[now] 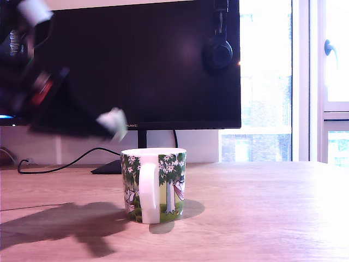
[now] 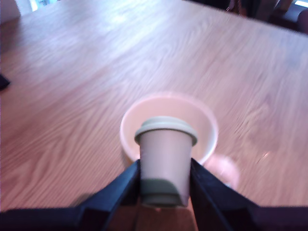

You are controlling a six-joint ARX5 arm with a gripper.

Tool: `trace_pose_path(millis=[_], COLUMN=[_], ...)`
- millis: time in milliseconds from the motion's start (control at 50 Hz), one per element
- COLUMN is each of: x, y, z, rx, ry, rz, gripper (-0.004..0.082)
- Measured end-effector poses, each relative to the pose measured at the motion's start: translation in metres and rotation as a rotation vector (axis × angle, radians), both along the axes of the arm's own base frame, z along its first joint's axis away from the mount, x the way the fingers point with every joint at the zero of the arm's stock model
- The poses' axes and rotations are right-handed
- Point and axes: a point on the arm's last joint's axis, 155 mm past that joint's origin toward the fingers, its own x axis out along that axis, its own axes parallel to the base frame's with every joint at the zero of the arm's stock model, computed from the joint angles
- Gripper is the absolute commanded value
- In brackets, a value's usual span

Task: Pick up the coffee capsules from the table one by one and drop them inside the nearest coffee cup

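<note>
Behind the table (image 1: 262,213) stands a big dark screen (image 1: 142,60) with headphones (image 1: 218,52) hanging on it, and a bright window (image 1: 283,82) is on the exterior view's right. A black cord (image 1: 54,166) lies on the wood near the screen's foot.

The cup (image 1: 154,184) stands on the table in the middle of the exterior view. It has green trees and white flowers on it, and its white handle faces the camera.

The arm (image 1: 49,93) is a dark blur on the exterior view's left, up above the table. Its gripper (image 2: 165,180) is clamped on a capsule (image 2: 166,161). The two black fingers (image 2: 122,185) press on the capsule's sides, with the wide rim pointing away from the wrist. In the wrist view the capsule shows in front of the open cup (image 2: 207,125) but is still short of it, not touching it. In the exterior view a pale blurry bit at the arm's tip sits a little above the cup's rim and toward that view's left. The arm's shadow falls on the wood beside the cup.
</note>
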Motion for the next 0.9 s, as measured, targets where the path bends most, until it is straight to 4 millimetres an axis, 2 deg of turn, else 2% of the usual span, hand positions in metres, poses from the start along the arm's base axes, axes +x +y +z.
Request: trace_pose_path(millis=[220,440,760,900], x=[-0.006,-0.002,-0.003,0.001], y=[-0.012,-0.021,-0.028,-0.030], z=[0.013,0.019,-0.019,-0.021], rx=[0.053,0.134,0.300,0.348], ry=[0.047,0.090,0.237,0.259], rz=[-0.022,-0.012,-0.020,-0.010], gripper=[0.0142,0.0142,0.0143,0.0143])
